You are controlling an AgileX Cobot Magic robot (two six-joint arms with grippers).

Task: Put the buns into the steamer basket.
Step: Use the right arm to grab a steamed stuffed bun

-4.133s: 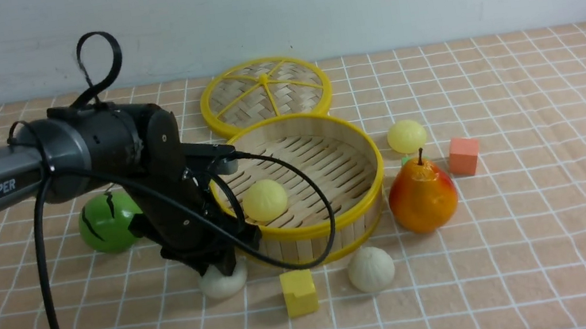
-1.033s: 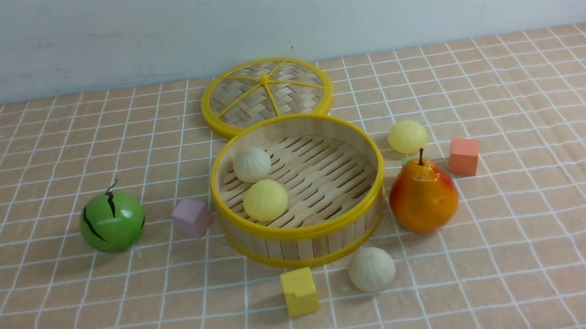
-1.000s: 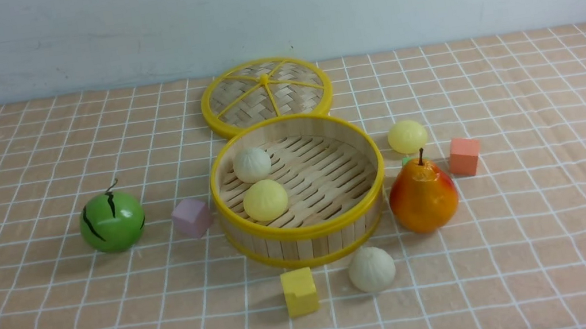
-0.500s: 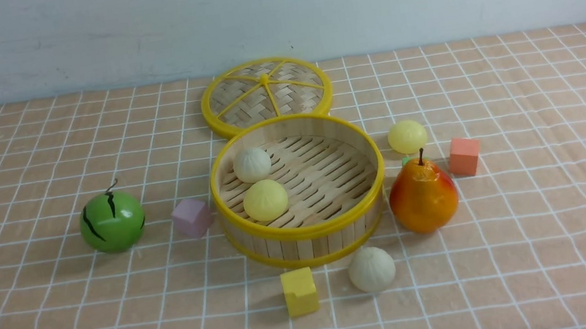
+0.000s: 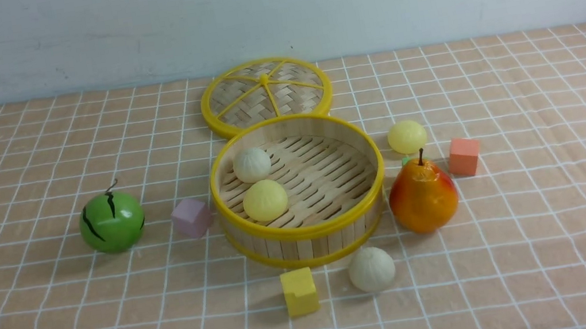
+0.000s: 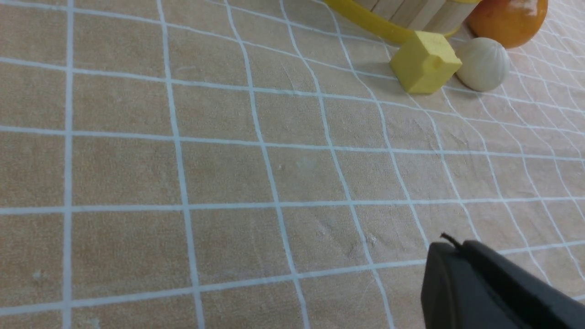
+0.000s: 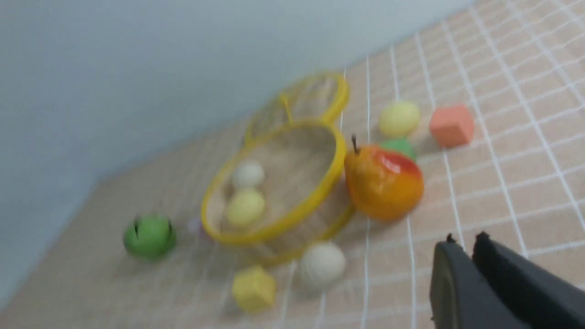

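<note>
- The steamer basket (image 5: pixel 303 234) sits upright mid-table, its yellow rim open at the top
- Inside it, the pleated off-white bun (image 5: pixel 252 165) and the pale yellow bun (image 5: pixel 265 200) sit close together toward the left wall; slatted floor spreads out between them and the right wall, giving room there
- A second off-white bun (image 5: pixel 371 269) rests on the checked cloth (image 5: pixel 553 195) just beside the basket's near right edge
- A second pale yellow bun (image 5: pixel 407 137) lies beyond the basket's right side, behind the pear (image 5: pixel 423 195), with a strip of cloth between it and the rim
- The pear crowds the basket's right wall, and a green block (image 5: pixel 406 160) peeks out behind it; the coral cube (image 5: pixel 464 156) is just to the right
- The lilac cube (image 5: pixel 192 218) hugs the left wall, the yellow block (image 5: pixel 300 292) is near the front one, and the watermelon ball (image 5: pixel 112 221) stands farther left
- Behind the basket, the woven lid (image 5: pixel 266 93) reaches back to the wall (image 5: pixel 270 11)
- Left gripper (image 6: pixel 454 244): fingers together, over the near cloth
- Right gripper (image 7: pixel 466 242): tips near each other, blurred; I cannot tell whether they meet
</note>
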